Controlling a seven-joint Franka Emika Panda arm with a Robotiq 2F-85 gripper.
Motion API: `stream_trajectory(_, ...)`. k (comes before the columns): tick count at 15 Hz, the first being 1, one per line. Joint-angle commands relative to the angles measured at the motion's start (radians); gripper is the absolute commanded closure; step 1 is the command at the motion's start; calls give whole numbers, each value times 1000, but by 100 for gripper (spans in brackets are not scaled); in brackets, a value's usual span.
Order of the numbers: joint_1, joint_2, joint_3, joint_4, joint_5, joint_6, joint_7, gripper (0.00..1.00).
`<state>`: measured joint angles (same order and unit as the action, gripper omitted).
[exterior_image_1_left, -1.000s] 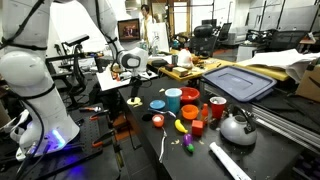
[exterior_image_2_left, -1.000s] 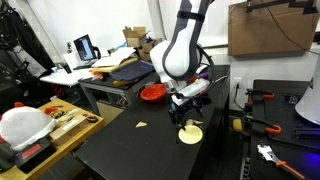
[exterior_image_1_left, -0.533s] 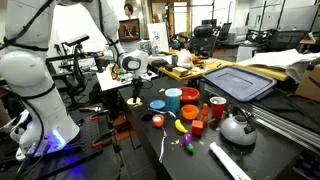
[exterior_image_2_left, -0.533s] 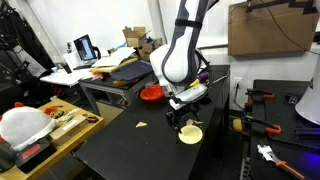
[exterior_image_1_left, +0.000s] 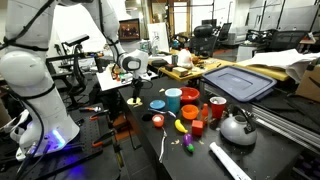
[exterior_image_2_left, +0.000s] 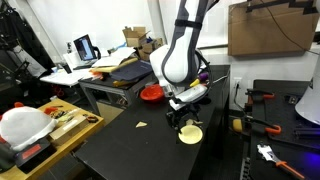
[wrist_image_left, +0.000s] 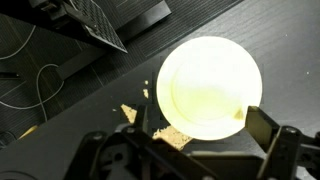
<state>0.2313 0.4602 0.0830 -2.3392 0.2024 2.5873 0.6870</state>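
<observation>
Gripper: the gripper (exterior_image_2_left: 180, 119) hangs just above the yellow plate (exterior_image_2_left: 190, 134), jaws spread fully wide and holding nothing.
Fingers in the wrist view: one finger (wrist_image_left: 105, 152) stands on each side of the plate's (wrist_image_left: 210, 88) near rim; they seem clear of it, though the angle leaves this unsure.
Plate: it lies flat on the black table (exterior_image_2_left: 120, 150).
Edges: in an exterior view the plate sits close to the table's long edge facing the bench with the hand tools.
Open room: a wide bare stretch of black top lies beside the plate, broken only by a tan scrap (exterior_image_2_left: 143, 124).
Near the plate: the wrist view shows a torn tan scrap (wrist_image_left: 128, 113) and crumbs (wrist_image_left: 170, 132) just beside the rim, with a black mesh piece (wrist_image_left: 100, 22) farther off.
Crowded end: in an exterior view a blue plate (exterior_image_1_left: 158, 103) lies close to the yellow plate, while a teal cup (exterior_image_1_left: 173, 100), red bowl (exterior_image_1_left: 190, 96), banana (exterior_image_1_left: 181, 125) and kettle (exterior_image_1_left: 237, 126) stand well apart from the yellow plate (exterior_image_1_left: 134, 101).
Room: a lab with a laptop (exterior_image_2_left: 85, 47) on a side bench and a cardboard box (exterior_image_2_left: 265, 28) behind.
</observation>
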Motion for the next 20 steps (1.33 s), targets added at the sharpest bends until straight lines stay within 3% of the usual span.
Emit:
stream_trajectory(1, 13, -29, -7, -20, 7, -12, 7, 0)
stream_trajectory(11, 96, -24, -81, -1, -111, -25, 135, 0)
stream_trajectory(20, 93, -28, -72, -3, -131, -49, 140, 0)
